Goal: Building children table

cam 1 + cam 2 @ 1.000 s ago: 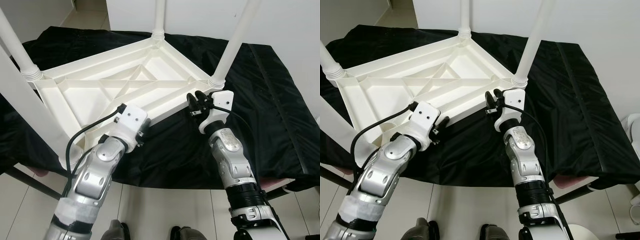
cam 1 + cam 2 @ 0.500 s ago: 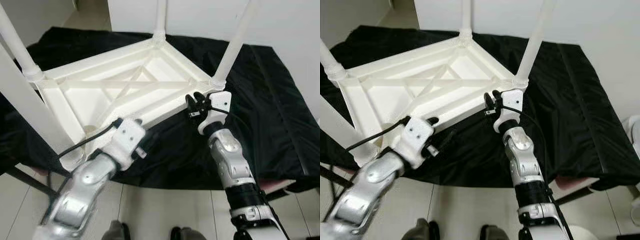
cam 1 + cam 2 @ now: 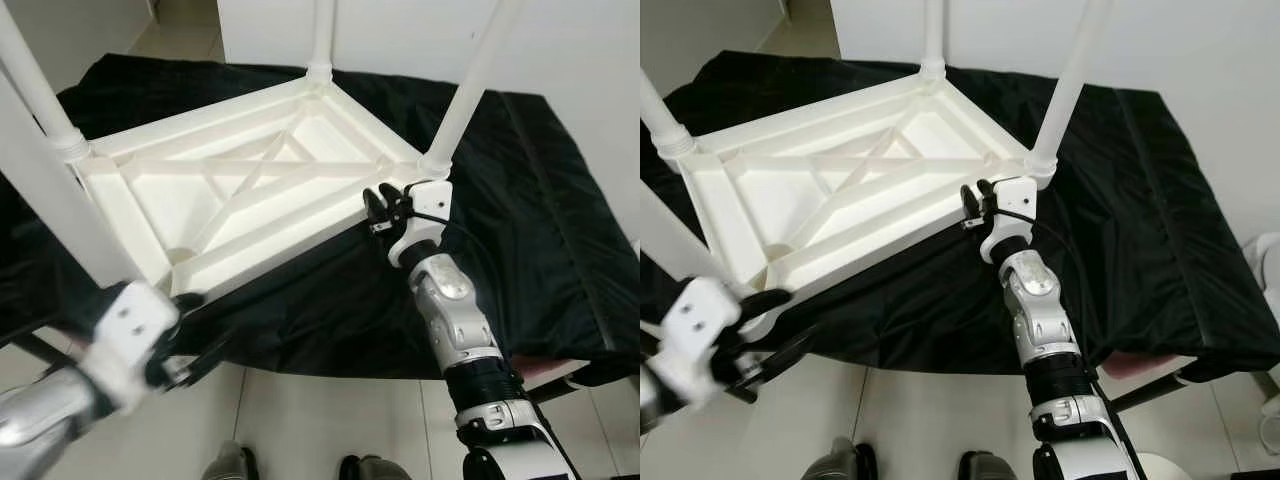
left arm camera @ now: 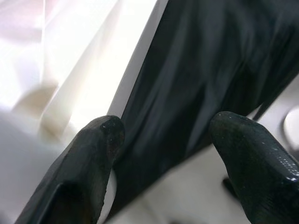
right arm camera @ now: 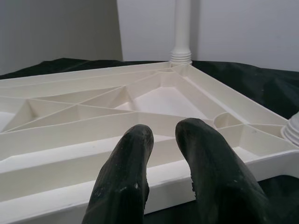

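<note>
Table [image 3: 240, 190] lies upside down on a black cloth [image 3: 540, 230], legs pointing up. Right gripper [image 3: 380, 208] sits at the rim, about 4 o'clock from the table's centre, fingers nearly closed and holding nothing. Left gripper [image 3: 195, 335] hangs blurred by the corner at 7 o'clock, fingers spread and empty. Judgement: to shift or turn the table cleanly, both grippers should clamp the rim firmly first.

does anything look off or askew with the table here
Nothing looks damaged. The white table lies upside down on the black cloth, legs up, as fits assembly. Its near left corner lies just inside the cloth's edge.
</note>
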`<state>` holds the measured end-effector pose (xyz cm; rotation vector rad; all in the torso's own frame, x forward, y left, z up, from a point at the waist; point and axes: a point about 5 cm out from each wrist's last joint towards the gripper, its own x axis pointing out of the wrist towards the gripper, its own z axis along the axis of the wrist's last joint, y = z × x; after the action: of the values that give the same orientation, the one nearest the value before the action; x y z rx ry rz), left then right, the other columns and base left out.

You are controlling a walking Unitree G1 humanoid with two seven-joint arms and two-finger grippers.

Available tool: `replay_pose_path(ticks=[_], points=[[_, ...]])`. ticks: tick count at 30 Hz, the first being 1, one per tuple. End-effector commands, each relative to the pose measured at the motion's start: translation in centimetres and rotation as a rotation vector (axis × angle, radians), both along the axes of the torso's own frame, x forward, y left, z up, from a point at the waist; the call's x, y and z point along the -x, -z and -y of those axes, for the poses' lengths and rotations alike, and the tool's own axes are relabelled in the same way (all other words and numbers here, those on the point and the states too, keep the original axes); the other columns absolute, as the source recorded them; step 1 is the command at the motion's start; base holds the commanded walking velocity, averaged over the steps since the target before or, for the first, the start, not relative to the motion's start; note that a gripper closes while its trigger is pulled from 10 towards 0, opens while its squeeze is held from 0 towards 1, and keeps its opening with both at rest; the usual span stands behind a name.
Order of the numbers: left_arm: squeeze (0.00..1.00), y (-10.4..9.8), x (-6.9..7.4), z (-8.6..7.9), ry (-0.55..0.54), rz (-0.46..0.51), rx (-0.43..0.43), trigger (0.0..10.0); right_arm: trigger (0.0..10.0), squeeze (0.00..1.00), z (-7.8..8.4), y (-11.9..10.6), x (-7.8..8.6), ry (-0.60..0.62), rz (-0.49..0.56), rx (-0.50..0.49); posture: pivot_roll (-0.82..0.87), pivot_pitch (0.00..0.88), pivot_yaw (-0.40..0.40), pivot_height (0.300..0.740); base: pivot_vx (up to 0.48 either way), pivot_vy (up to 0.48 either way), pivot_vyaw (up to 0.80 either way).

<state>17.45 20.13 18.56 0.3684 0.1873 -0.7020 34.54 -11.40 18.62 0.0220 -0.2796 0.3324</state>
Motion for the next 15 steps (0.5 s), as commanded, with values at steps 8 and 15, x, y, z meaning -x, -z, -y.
replay_pose_path(ticks=[8,15], points=[[0.00,-1.6,2.2,-3.9,0.031,-0.122,-0.140,10.0,10.0,0.00,-0.5,0.2,-0.3,-0.019,0.001,0.002,0.03,0.117,-0.040,0.740,0.000,0.000,0.00],[0.00,-2.9,2.6,-8.4,-0.133,-0.150,-0.289,10.0,10.0,0.00,-0.9,0.3,-0.6,-0.029,0.002,-0.003,0.05,0.119,-0.043,0.740,0.000,0.000,0.00]])
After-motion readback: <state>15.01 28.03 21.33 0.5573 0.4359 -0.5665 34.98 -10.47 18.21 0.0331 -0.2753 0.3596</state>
